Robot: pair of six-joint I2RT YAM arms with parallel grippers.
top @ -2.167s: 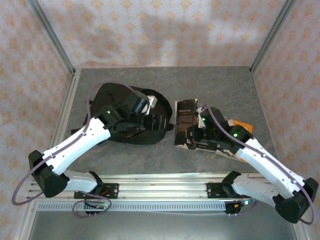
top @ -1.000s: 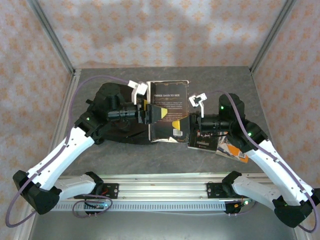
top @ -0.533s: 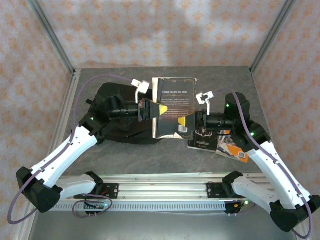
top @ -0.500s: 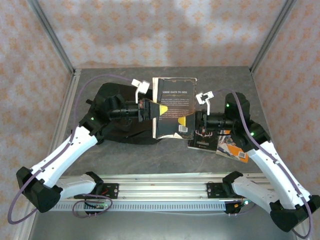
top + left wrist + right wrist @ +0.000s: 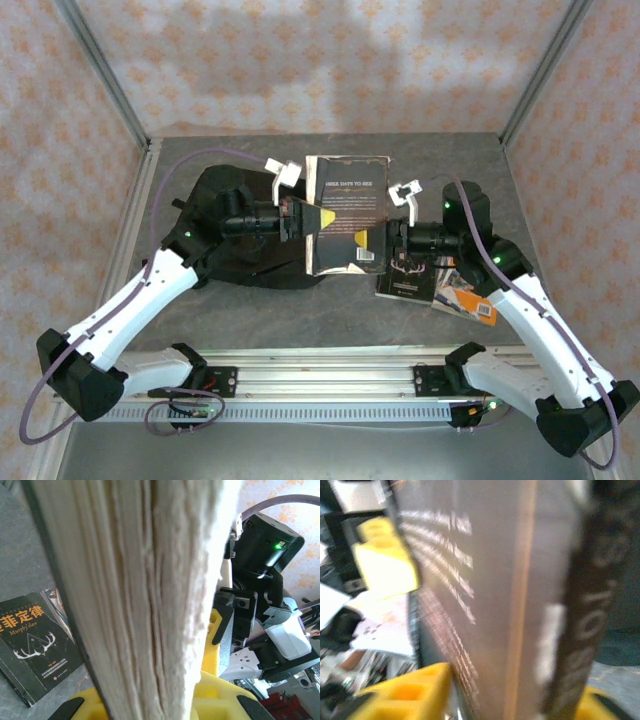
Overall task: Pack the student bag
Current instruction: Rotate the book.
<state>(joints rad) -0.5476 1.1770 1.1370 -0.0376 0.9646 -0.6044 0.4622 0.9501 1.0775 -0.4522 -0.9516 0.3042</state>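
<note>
Left claw (image 5: 318,218) is clamped on the left edge of a dark-covered book (image 5: 347,205), and the right claw (image 5: 375,238) is opening around its right edge. We see the book between the two, clear of the worktop (image 5: 440,160). Its long axis runs near to far, with the title line at the far end. From the left wrist, the cream page block (image 5: 140,590) sits between that claw's yellow fingers (image 5: 220,702), with the right arm (image 5: 262,545) beyond. From the right wrist, the blurred cover (image 5: 495,580) stands between yellow fingers (image 5: 405,692).

We find the student bag (image 5: 212,192) lying flat on the left half of the worktop, under the left arm. Its right edge passes beneath the held book. Its outline is rounded on the far-left side. What shows spreads more from left to right than from near to far. The arm covers much of it, so we cannot tell its long axis for certain.

A black book with an antler design (image 5: 403,283) (image 5: 35,645) lies flat near the right claw. An orange-covered book (image 5: 462,297) lies just beside it.
</note>
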